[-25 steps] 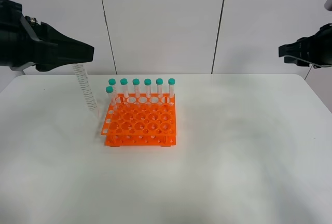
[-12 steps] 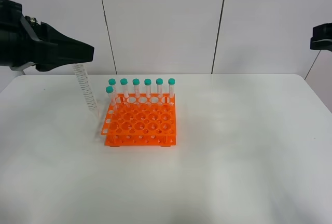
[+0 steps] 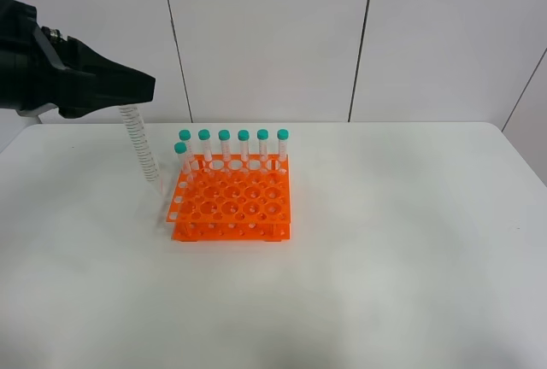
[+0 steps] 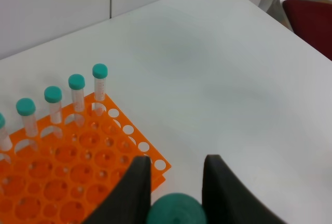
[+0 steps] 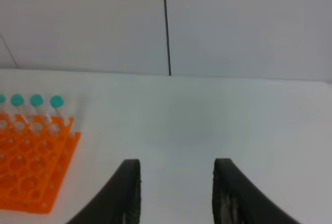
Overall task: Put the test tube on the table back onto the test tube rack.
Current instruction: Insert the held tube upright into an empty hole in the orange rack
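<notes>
The orange test tube rack (image 3: 231,202) stands on the white table (image 3: 385,241), left of the middle. Several teal-capped tubes (image 3: 244,140) fill its back row. One more test tube (image 3: 182,157) stands alone in the left column, just in front of that row. My left gripper (image 3: 152,87) hovers high, up and left of the rack. In the left wrist view a large blurred teal cap (image 4: 176,212) fills the gap between its fingers (image 4: 139,182). My right gripper (image 5: 177,164) is out of the exterior view; its jaws stand apart with nothing between them.
A clear test tube with white markings hangs from the left gripper down toward the rack's left side. A red chair (image 4: 311,22) stands past the table's far corner. White wall panels (image 3: 273,36) close off the back.
The right arm has drawn back to the right and left the exterior view. The left arm, the rack and its tubes have not moved.
</notes>
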Robot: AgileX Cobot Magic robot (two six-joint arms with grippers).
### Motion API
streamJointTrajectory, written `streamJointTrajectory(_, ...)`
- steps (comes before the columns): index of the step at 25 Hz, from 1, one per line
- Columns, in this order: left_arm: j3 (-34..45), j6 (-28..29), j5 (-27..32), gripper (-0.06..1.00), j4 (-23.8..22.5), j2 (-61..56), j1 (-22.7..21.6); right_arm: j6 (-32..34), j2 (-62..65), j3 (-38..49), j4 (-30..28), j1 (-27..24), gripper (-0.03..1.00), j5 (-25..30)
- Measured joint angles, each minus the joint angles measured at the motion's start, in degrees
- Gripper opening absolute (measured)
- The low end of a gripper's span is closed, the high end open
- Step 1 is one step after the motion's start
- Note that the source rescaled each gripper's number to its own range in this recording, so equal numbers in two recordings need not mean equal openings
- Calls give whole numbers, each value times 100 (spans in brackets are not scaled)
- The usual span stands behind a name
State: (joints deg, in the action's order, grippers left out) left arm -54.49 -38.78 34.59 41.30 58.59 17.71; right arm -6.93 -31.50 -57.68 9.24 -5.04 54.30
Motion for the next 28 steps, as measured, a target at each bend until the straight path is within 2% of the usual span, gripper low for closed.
streamJointTrajectory(7,0,-50,-108,0,-6,0,0,173,1044,0,-107,0,39,802)
streamJointTrajectory(12,0,-63,-107,0,-6,0,0,197,1535,342,-237,0,39,1246)
streamJointTrajectory(21,0,-64,-107,0,-6,0,0,740,3053,1917,-429,0,39,761)
streamJointTrajectory(28,0,-81,-121,0,-10,0,0,889,3180,2731,-733,0,39,776)
